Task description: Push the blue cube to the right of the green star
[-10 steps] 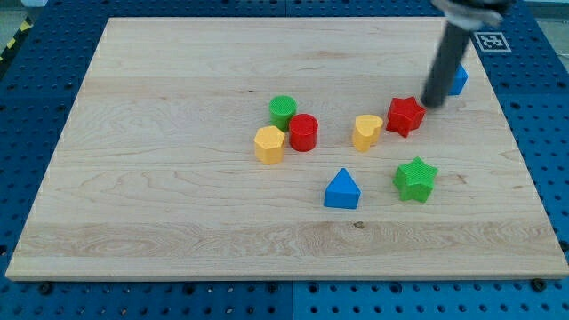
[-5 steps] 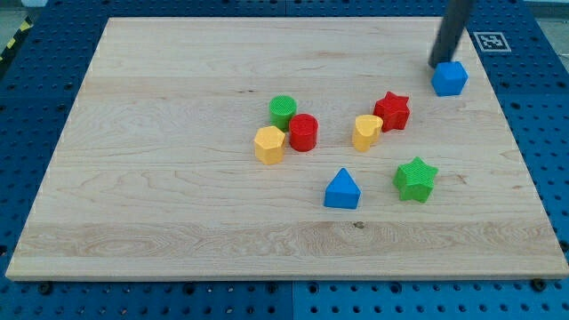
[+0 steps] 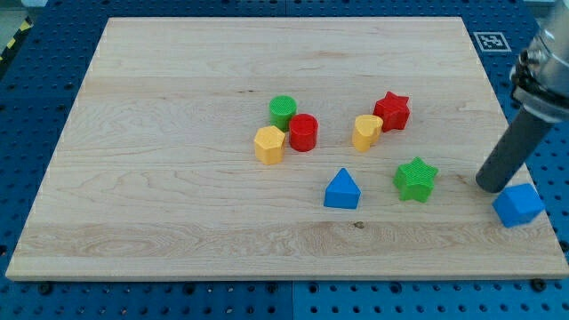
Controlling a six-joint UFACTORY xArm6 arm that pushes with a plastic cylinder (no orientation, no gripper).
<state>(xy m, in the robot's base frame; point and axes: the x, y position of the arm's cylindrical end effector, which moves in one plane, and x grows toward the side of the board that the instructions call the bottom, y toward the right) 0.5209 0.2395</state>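
The blue cube [image 3: 518, 205] lies near the board's right edge, toward the view's bottom right. The green star [image 3: 415, 179] sits to its left, a little higher in the view. My tip [image 3: 487, 186] rests on the board just up and left of the blue cube, between the cube and the star, close to or touching the cube. The dark rod rises from it toward the view's upper right.
A red star [image 3: 391, 111] and a yellow block [image 3: 365, 132] sit above the green star. A blue triangular block [image 3: 342, 189] lies left of it. A green cylinder [image 3: 283, 112], red cylinder [image 3: 303, 132] and yellow hexagonal block [image 3: 269, 145] cluster mid-board. The wooden board [image 3: 178, 204] ends just right of the cube.
The blue cube has moved from the board's upper right down to its lower right edge. My tip has travelled down with it. The red star shifted slightly up-left earlier.
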